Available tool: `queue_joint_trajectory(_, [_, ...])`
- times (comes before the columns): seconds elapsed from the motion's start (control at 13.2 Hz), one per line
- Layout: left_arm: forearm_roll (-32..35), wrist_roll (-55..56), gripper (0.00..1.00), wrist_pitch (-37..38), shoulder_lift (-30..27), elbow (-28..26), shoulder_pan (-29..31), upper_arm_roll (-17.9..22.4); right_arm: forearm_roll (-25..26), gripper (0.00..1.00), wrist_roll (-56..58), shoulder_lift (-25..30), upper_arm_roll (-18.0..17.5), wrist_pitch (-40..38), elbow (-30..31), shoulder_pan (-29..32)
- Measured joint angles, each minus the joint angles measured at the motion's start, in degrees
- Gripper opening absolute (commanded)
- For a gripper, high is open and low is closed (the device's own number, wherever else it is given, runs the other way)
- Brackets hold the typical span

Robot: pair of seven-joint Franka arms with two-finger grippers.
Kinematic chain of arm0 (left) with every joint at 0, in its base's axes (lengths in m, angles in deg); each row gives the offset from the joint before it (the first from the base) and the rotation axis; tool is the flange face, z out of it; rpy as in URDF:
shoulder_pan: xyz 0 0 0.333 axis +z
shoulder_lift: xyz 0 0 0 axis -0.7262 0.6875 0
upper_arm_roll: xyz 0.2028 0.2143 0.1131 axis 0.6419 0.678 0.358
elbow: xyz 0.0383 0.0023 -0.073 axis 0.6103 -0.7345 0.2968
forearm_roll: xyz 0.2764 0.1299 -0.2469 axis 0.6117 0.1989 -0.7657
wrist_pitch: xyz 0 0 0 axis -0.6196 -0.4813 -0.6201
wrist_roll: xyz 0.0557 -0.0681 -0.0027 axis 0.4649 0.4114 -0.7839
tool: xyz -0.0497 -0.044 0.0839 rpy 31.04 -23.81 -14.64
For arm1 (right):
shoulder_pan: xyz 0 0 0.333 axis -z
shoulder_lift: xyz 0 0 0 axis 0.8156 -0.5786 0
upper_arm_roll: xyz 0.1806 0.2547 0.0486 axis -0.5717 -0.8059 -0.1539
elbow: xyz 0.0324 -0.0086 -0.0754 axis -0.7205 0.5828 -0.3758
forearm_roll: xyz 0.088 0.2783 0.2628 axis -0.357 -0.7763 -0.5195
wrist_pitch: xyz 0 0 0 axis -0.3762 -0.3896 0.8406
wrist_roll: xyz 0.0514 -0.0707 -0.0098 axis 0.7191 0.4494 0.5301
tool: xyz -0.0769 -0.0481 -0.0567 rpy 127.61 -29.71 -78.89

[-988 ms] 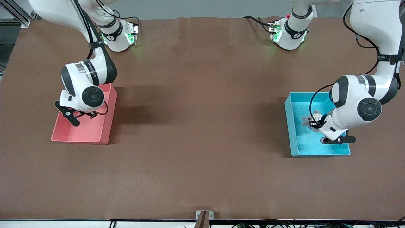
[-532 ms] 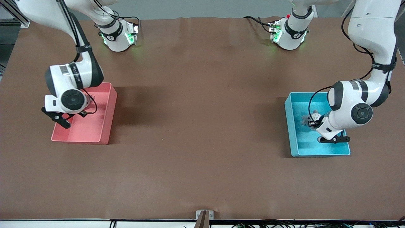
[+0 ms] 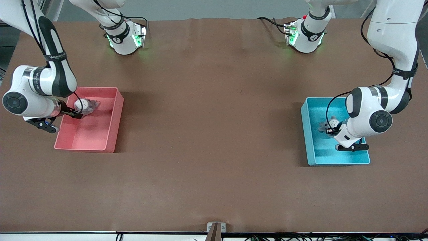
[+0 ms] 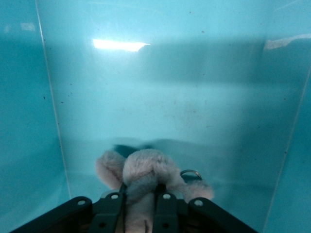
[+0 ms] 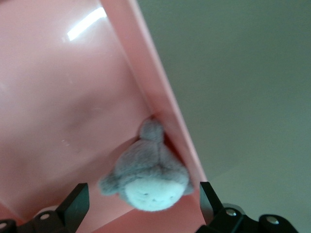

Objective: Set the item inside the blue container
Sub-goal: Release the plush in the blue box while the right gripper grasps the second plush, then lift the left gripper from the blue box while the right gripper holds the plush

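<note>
Over the blue bin [image 3: 309, 134], at the left arm's end of the table, the left gripper [image 3: 329, 129] sits low inside with its fingers [image 4: 114, 206] closed on a grey plush [image 4: 146, 172]. The left wrist view shows the plush pinched between the pads, its head hanging just above the bin floor. So the item is inside the bin walls but not released yet, by my read.

Right gripper [image 3: 76, 113] is at the pink bin [image 3: 113, 134], at the right arm's end. Its jaws are spread wide, holding nothing. A second plush [image 5: 148, 177], grey with a white face, lies in the pink bin against a wall, near a corner; right finger [image 5: 73, 204] is one of two that flank it without touching.

Risks, as I judge them:
- Left: soft fur may snag on the pads when the jaws open, so the plush could ride back up with the gripper. The small metal ring [image 4: 191, 174] on it could also catch a finger.
- Left: gripper is deep inside; a skewed lift could clip the rim and shove or tip the light bin.
- Right: plush is jammed against the wall. A finger dropping on that side may hit the rim or pinch the wall along with the plush, dragging the pink bin.
- Right: a shallow grab on fur alone could slip mid-carry across the table.
</note>
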Motion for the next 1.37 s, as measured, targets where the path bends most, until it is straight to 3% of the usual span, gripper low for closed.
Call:
queue_joint_trajectory(0.08, [0.0,0.0,1.00,-0.1,0.0,0.0,0.0,0.0,-1.2,1.00,0.3,0.0,-0.3,0.0,0.3,-0.2])
queue_joint_trajectory(0.46, [0.0,-0.1,1.00,1.1,-2.6,0.6,-0.1,-0.8,-3.0,0.98,-0.4,-1.6,-0.4,3.8,3.2,-0.3])
queue_joint_trajectory(1.06, [-0.4,0.0,1.00,15.2,-16.2,2.8,-0.2,-5.3,-2.7,0.97,-2.7,-2.7,-0.4,6.7,5.0,-0.6])
queue_joint_trajectory(1.37, [-6.3,0.5,1.00,23.1,-21.6,6.5,-0.2,-7.9,-2.7,0.97,-4.5,-2.8,-0.1,7.1,5.1,-0.1])
